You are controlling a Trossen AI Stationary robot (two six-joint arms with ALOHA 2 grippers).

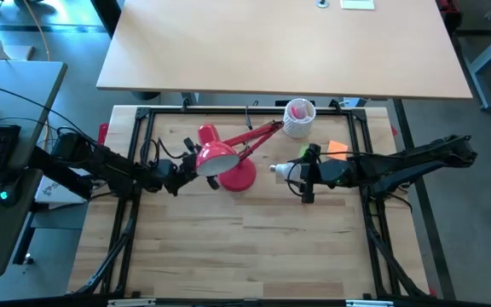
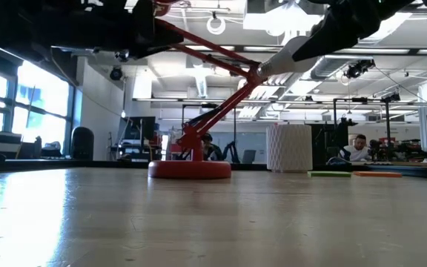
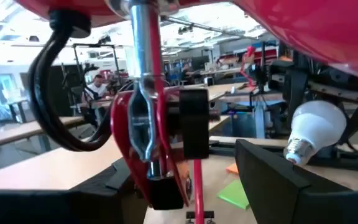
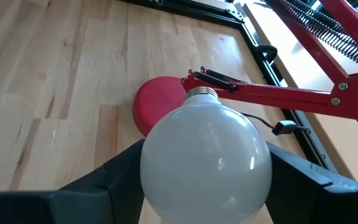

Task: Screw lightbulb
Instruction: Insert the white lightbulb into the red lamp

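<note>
The red desk lamp stands on its round base (image 1: 239,177) mid-table, its shade (image 1: 216,156) tipped toward the left arm. My left gripper (image 1: 180,173) is at the joint behind the shade, its fingers (image 3: 104,186) on either side of the red bracket (image 3: 143,134). My right gripper (image 1: 290,170) is shut on the small white lightbulb (image 1: 276,169), held just right of the lamp's base, clear of the table. The bulb's silvery screw base (image 4: 202,93) points away from the gripper, toward the lamp. The bulb also shows in the left wrist view (image 3: 316,130), beyond the shade's rim. My left gripper is part open around the red bracket and stem at the shade's joint (image 3: 129,168), coming level from the table's left. The lamp's head is up off the table and its base stands on the wood. The far finger's contact is not plain. My right gripper pinches the bulb's white globe (image 4: 160,180) between its two fingers, at the widest part. The fingers come slanting down from the table's right, along the bulb's axis. The bulb is lifted clear, tilted with its screw base forward and down.
A white perforated cup (image 1: 298,118) stands at the far edge behind the lamp's arm (image 1: 258,136). Orange and green paper squares (image 1: 337,149) lie beside the right arm. A black frame (image 1: 135,145) borders the wooden table; bare wood lies toward the near edge (image 1: 245,247).
</note>
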